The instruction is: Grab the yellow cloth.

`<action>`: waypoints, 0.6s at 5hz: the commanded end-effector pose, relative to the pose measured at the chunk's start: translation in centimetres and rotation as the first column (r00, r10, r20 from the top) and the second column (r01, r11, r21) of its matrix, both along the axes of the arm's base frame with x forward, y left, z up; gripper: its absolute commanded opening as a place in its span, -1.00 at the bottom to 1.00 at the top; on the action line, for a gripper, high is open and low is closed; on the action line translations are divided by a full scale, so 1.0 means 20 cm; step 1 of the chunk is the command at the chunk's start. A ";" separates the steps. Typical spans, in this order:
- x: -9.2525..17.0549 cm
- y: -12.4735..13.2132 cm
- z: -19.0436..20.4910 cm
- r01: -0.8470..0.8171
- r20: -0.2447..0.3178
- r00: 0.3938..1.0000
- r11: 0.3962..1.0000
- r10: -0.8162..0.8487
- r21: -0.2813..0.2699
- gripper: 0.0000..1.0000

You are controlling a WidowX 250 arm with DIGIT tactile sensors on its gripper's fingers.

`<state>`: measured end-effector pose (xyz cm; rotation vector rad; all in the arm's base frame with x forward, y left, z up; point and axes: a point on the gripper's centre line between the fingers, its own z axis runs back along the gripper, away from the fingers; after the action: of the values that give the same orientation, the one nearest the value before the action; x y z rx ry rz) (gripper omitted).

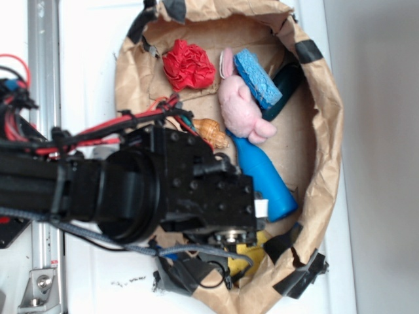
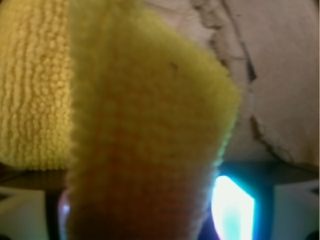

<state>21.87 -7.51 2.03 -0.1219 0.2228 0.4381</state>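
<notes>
My arm [image 1: 131,183] reached in from the left across the white table [image 1: 85,65] and over the crumpled brown-paper nest [image 1: 327,104] whose rim carries black tape patches. Its black body and red wiring covered the lower left part of the nest in the exterior view.

My pincer [image 1: 245,252] was down at the lower edge of the nest, mostly hidden under the wrist housing. The yellow cloth [image 1: 254,256] showed there only as a small bright patch just beside the black hardware, below the wide end of the blue bottle [image 1: 265,176].

Wrist view: the yellow cloth [image 2: 150,125] filled most of the frame. One blurred fold stood up very close to the lens, running down to the bottom edge between the pale finger tips at the lower corners. A second, ribbed portion lay behind it at left. Brown paper was visible at upper right, and a bright blue glow sat at lower right.

Whether the fingers pressed the fold or merely straddled it: cannot tell, contact points hidden.

Other contents, all well apart from the pincer: red fabric wad [image 1: 188,65] at upper left of the nest, pink plush toy [image 1: 241,111] near the middle, blue sponge [image 1: 257,78] resting on the plush.
</notes>
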 end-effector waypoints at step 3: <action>0.21 0.38 0.67 0.130 0.368 0.907 0.966 -0.207 0.223 -1.00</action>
<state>26.01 -0.47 13.87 0.0199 -0.1470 0.2377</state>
